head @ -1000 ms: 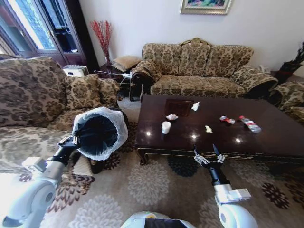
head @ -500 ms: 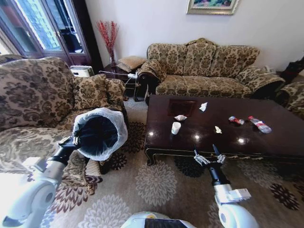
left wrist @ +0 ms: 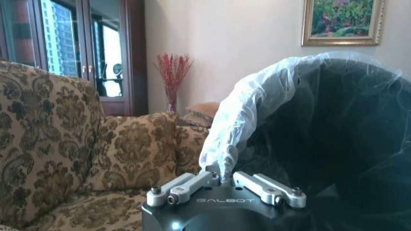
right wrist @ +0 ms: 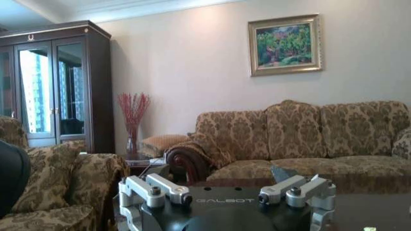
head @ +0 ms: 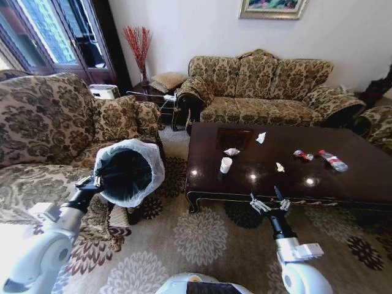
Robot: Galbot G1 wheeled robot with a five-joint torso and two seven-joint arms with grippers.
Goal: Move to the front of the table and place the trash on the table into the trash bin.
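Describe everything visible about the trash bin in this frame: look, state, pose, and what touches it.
The trash bin is small, round and dark, lined with a translucent white plastic bag folded over its rim. It is tipped on its side in the air, mouth facing the head camera, interior dark and seemingly empty. The left gripper is shut on its bagged rim, holding it in front of the patterned sofa, left of the table.

home living room: patterned sofas (head: 263,82) around dark wood coffee table (head: 343,184), floral carpet (head: 196,236), framed painting (right wrist: 284,44) on wall, glass-door cabinet (head: 55,37), red dried branches (head: 138,46).
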